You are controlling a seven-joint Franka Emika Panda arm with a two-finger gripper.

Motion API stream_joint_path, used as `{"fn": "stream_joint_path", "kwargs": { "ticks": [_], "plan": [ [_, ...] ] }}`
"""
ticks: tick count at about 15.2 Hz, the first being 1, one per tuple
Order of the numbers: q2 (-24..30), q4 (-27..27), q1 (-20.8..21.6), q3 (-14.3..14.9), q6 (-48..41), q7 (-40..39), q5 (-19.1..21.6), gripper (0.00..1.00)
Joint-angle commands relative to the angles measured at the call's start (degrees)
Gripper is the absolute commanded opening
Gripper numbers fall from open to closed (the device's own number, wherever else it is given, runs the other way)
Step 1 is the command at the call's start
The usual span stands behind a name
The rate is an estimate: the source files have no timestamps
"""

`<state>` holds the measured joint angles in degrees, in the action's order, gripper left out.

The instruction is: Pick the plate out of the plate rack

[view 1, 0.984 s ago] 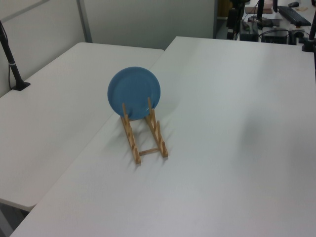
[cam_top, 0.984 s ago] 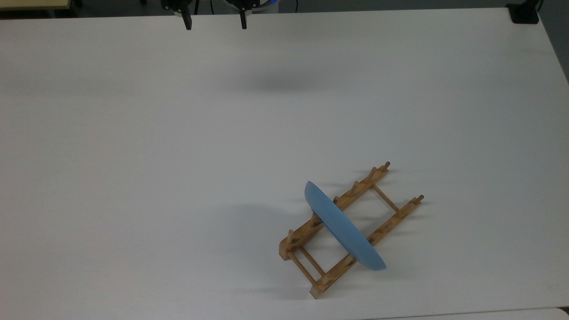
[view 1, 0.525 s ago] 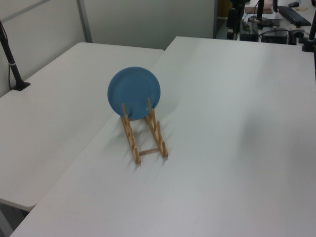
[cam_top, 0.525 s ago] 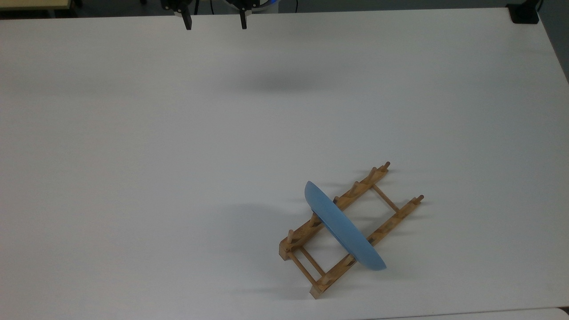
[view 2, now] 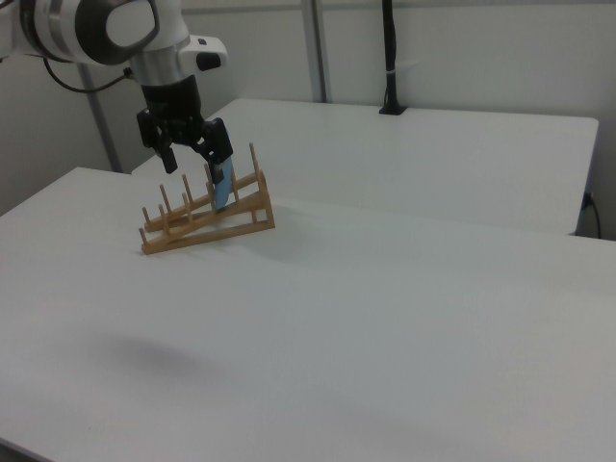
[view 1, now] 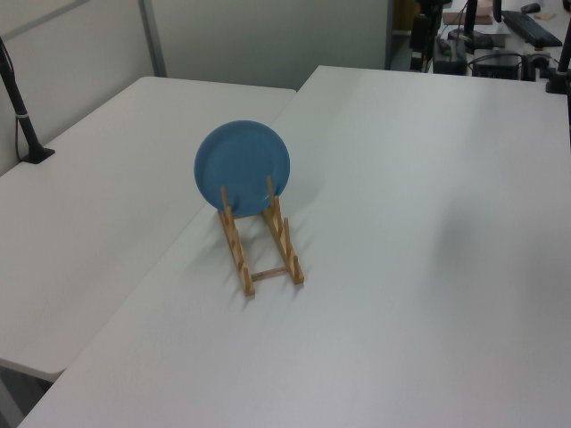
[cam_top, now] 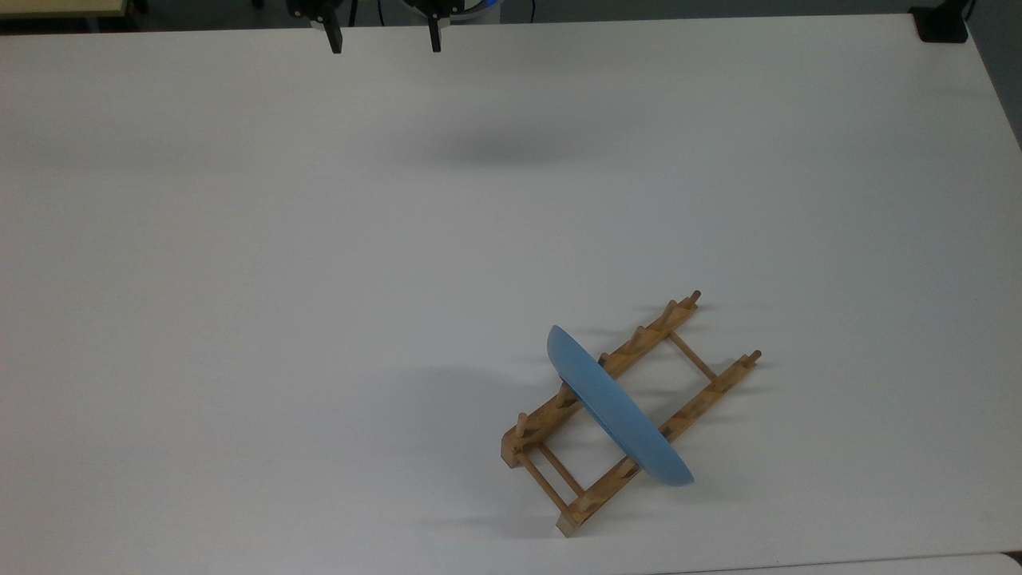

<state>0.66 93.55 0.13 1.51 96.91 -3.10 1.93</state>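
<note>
**1 plate in its rack, hand far off and barely moved**

1 light-blue plate (cam_top: 619,407) stands on edge in the plate rack (cam_top: 631,411), slotted between the short upright pegs partway along the 2 rails. In the top view it reads as a thin blue sliver crossing both rails at a slant. In the left view its round face (view 1: 243,167) looks toward the camera, leaning back a little against the pegs of the plate rack (view 1: 260,241). In the right view only a narrow blue edge (view 2: 220,186) shows among the pegs of the plate rack (view 2: 207,217).

The rack sits on the white table (cam_top: 319,279), toward the top view's lower right, with bare surface all around it.

The hand (cam_top: 384,36) hangs at the top view's upper edge, well apart from the rack. Its 2 dark fingers stand wide apart with nothing between them. In the right view the hand (view 2: 188,144) overlaps the rack's pegs, but the top view shows that overlap comes from the camera angle, not from contact.

Compared with the frames from 1 second and half a second ago, almost nothing differs: plate and rack lie exactly as they did, and the fingers have shifted only a trace at the top view's upper edge. I judge the task has scarcely begun; the whole approach to the plate's upper rim lies ahead.
</note>
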Motion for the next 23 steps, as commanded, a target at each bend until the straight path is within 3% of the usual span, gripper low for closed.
{"fn": "stream_joint_path", "kwargs": {
  "ticks": [1,3,7,11,16,18,20,23],
  "plan": [
    [0.2,0.6,0.4,0.2,1.3,-6.4,-3.3,1.0],
    [-0.9,0.2,0.5,0.2,2.0,-7.7,-4.4,1.0],
    [-4.3,-1.1,1.1,0.2,15.4,-6.7,-4.0,1.0],
    [-8.1,-3.4,5.1,0.2,26.4,2.8,-5.3,1.0],
    [-14.9,-5.4,9.7,0.2,41.0,13.1,-11.3,1.0],
    [-17.5,-6.9,10.9,0.2,44.7,17.8,-15.5,0.99],
    [-20.8,-8.8,12.4,0.1,46.8,24.7,-22.1,0.92],
    [-24.6,-10.6,13.8,0.1,50.1,31.6,-25.9,0.78]
  ]
}}
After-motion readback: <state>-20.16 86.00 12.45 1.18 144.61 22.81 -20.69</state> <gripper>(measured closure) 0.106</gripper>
